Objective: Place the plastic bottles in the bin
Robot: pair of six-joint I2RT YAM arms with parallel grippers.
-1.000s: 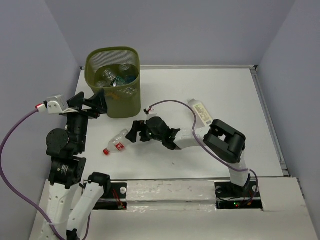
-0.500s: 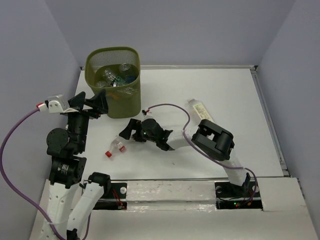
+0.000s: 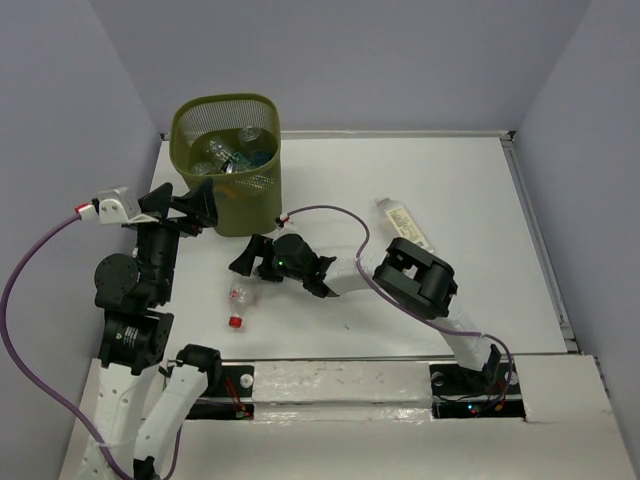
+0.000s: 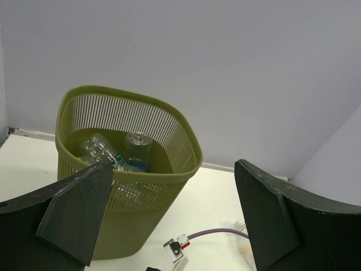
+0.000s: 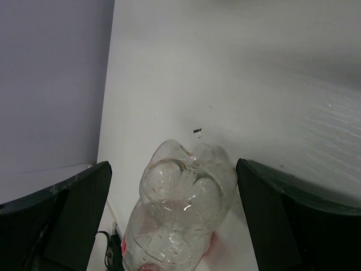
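Olive-green bin (image 3: 250, 205), fine vertical mesh ribs. Clear bottles (image 3: 232, 150) within, blue-green labels. Clear red-capped bottle (image 3: 238, 298), red-and-white label, on white tabletop (image 3: 480, 240). Far bottle (image 3: 402, 220) pale, cream label. Purple cable (image 3: 45, 238). Black jaws, white-and-black arms (image 3: 350, 278).

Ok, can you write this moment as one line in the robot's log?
right gripper: open, straddling red-capped bottle, not gripped | left gripper: open, empty, beside bin | bin: holds bottles
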